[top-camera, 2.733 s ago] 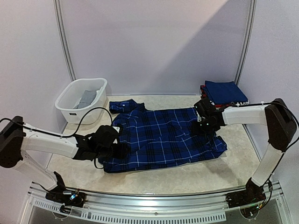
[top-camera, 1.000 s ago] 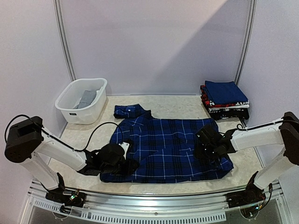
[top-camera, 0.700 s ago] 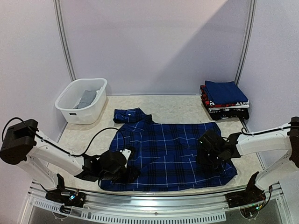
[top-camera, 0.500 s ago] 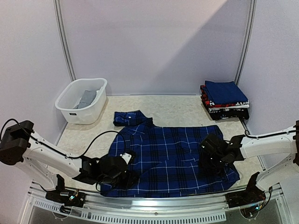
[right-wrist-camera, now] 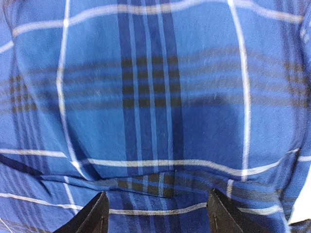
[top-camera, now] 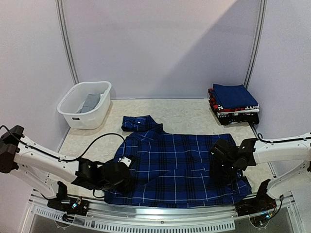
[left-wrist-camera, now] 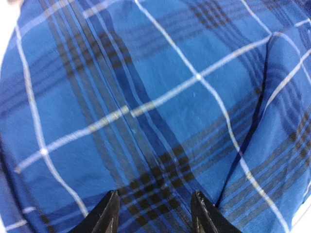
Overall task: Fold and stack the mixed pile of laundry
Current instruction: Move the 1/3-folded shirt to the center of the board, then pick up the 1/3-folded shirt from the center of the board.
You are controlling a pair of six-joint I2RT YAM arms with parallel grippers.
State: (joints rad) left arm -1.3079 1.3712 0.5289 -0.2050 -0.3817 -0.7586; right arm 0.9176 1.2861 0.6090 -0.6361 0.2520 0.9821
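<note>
The dark blue plaid shirt [top-camera: 175,165] lies spread flat near the table's front edge, one sleeve [top-camera: 137,122] folded over at the back left. My left gripper [top-camera: 128,179] rests low on the shirt's front left corner. In the left wrist view its fingertips stand apart [left-wrist-camera: 154,196] over flat plaid cloth [left-wrist-camera: 160,97]. On the shirt's right side sits my right gripper [top-camera: 222,172]. It is open [right-wrist-camera: 157,194], with a small ridge of cloth [right-wrist-camera: 155,182] lying between the tips. A grey garment [top-camera: 90,103] lies in the basket.
A white slotted basket [top-camera: 73,115] stands at the back left. A stack of folded clothes [top-camera: 233,103], dark blue on top, sits at the back right. The beige table [top-camera: 184,110] shows bare behind the shirt. The shirt's hem lies close to the front rail [top-camera: 160,212].
Both arms have drawn back toward the near edge, dragging the plaid shirt with them and flattening it. The fingers of the right gripper have spread a little wider.
</note>
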